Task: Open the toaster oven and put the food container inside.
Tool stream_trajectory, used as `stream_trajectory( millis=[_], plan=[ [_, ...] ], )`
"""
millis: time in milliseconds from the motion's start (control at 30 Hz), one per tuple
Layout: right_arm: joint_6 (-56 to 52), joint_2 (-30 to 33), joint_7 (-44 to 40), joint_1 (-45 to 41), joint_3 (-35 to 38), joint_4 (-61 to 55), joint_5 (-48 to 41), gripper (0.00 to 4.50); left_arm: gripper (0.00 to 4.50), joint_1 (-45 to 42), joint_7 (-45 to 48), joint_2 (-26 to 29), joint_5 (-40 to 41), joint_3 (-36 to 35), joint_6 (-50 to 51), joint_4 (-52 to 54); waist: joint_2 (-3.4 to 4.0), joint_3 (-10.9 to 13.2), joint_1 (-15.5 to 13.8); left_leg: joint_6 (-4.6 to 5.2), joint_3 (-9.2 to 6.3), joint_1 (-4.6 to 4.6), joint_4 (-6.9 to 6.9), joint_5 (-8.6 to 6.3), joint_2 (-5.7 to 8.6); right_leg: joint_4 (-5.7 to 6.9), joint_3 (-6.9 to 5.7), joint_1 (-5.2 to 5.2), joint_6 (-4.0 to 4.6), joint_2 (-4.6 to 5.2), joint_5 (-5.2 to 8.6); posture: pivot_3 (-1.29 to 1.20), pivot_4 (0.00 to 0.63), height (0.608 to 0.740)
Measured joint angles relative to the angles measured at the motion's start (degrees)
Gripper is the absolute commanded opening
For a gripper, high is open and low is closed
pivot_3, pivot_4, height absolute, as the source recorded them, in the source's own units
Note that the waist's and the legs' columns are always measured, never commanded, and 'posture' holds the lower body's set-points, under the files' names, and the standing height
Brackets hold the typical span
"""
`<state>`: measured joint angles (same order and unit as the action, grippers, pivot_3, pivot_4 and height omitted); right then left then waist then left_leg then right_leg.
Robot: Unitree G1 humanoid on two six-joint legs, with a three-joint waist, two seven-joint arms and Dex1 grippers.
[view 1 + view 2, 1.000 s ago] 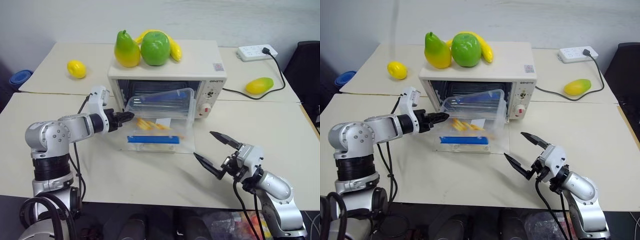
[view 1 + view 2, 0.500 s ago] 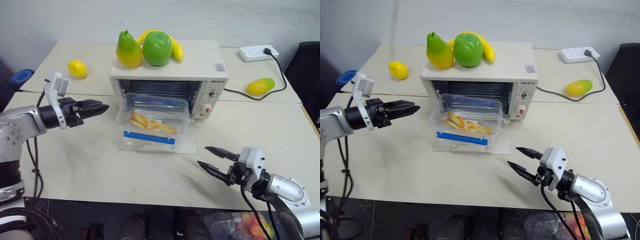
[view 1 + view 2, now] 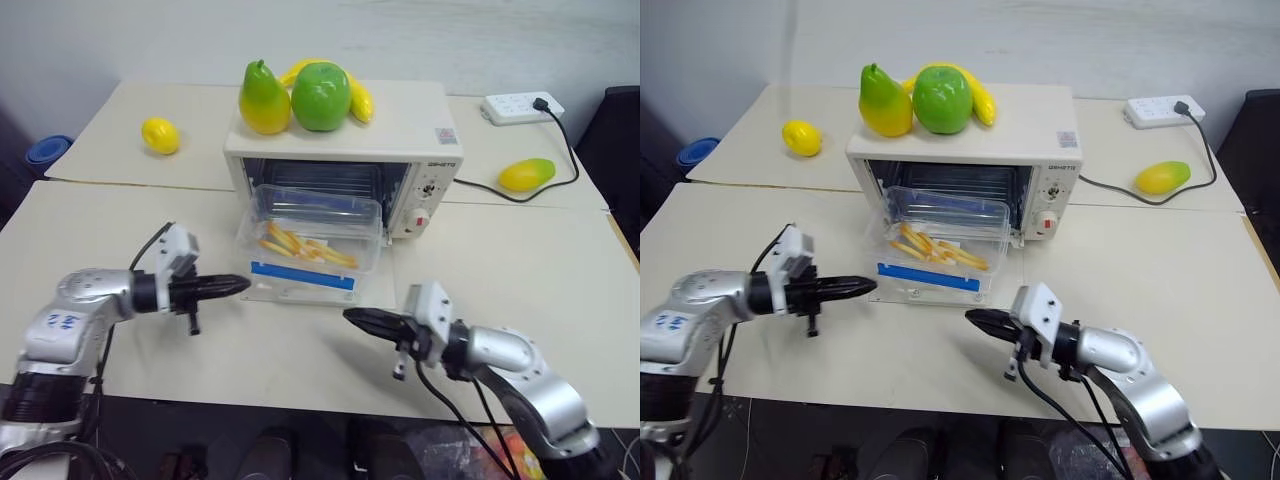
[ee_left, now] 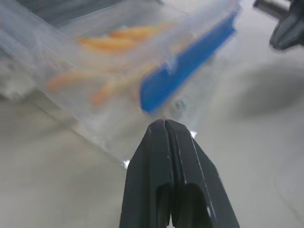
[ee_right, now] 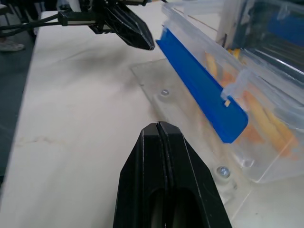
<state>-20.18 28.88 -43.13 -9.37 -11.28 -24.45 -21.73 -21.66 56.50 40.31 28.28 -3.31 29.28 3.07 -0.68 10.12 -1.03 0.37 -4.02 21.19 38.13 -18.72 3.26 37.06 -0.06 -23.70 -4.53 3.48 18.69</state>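
Observation:
The cream-white toaster oven (image 3: 400, 118) stands at mid table with its glass door (image 3: 372, 291) folded down flat. The clear food container (image 3: 312, 232), with a blue clip (image 3: 302, 275) on its near side and orange strips inside, rests tilted on the door, its far end in the oven mouth. My left gripper (image 3: 243, 285) is shut and empty, pointing at the door's left front corner. My right gripper (image 3: 349, 315) is also shut and empty, just in front of the door's right front corner. The right wrist view shows the clip (image 5: 204, 92) close ahead and the left gripper (image 5: 130, 28) beyond.
A pear (image 3: 262, 98), an apple (image 3: 321, 96) and a banana (image 3: 357, 97) sit on top of the oven. A lemon (image 3: 160, 135) lies at the back left, a mango (image 3: 527, 174) and a power strip (image 3: 522, 105) with its cable at the back right.
The left gripper let go of the container's left side, drew away, then came down near the door's left corner and shut. The container settled on the door. The right gripper moved left and shut.

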Motion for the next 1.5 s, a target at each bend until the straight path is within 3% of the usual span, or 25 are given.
stream_trajectory(
  millis=[400,633,767,867,1033,1267,1500],
  plan=[
    [8.4,-8.3,8.3,-15.3,2.7,22.9,9.5,0.00,0.02,-7.1,-17.1,-15.5,-7.3,0.2,-8.2,-11.0,-0.01,0.0,1.2,-0.05,0.03,0.01,0.05,0.03,0.01,0.25,-0.05,-0.11,0.00,-0.03,0.00,0.00,0.150,0.740],
    [9.4,-12.6,12.6,-17.5,3.5,26.7,11.3,0.00,0.02,-9.4,-22.2,-18.5,-11.1,-0.2,-15.4,-16.8,-0.01,0.0,1.3,-0.09,0.06,0.02,0.07,0.05,0.01,0.38,-0.04,-0.16,0.00,-0.03,0.00,0.00,0.150,0.740],
    [5.0,-11.8,9.7,-14.4,4.9,20.2,6.3,0.00,0.02,-9.2,-17.9,-15.0,-11.7,0.0,-17.3,-17.3,-0.01,0.0,1.3,-0.09,0.05,0.06,-0.01,0.05,0.00,0.43,-0.04,-0.20,0.00,-0.03,0.00,0.00,0.150,0.740],
    [1.3,-4.5,4.4,-8.7,8.4,12.8,1.2,0.00,0.85,-4.4,-6.2,-6.7,-5.9,-1.6,-14.9,-11.3,0.00,0.0,1.4,-0.04,0.05,0.10,-0.08,0.01,0.00,0.37,-0.01,-0.22,0.00,-0.01,0.00,0.00,0.150,0.740],
    [3.8,7.9,-2.8,-2.3,15.1,15.7,1.7,0.00,2.33,2.3,8.2,3.8,1.0,-8.3,-13.4,-8.3,0.03,0.0,1.1,0.01,0.04,-0.14,-0.06,0.01,-0.01,-0.06,-0.03,0.13,0.00,0.01,0.00,0.00,0.150,0.740],
    [13.3,9.6,-11.0,-2.3,12.4,29.5,5.9,0.00,4.31,6.7,17.4,7.4,5.8,-10.1,-10.5,-5.7,0.07,0.0,1.4,0.03,0.06,-0.09,-0.12,0.02,-0.02,-0.04,0.01,0.03,0.01,0.01,-0.01,0.00,0.150,0.740],
    [19.2,-1.4,-16.5,-6.8,8.2,32.5,2.6,0.00,4.45,9.9,14.6,4.1,11.0,-14.4,-8.9,0.5,0.10,0.0,2.1,-0.01,0.06,-0.08,-0.08,0.03,-0.07,0.03,-0.01,0.01,0.01,-0.02,-0.01,0.00,0.150,0.740]
  ],
)
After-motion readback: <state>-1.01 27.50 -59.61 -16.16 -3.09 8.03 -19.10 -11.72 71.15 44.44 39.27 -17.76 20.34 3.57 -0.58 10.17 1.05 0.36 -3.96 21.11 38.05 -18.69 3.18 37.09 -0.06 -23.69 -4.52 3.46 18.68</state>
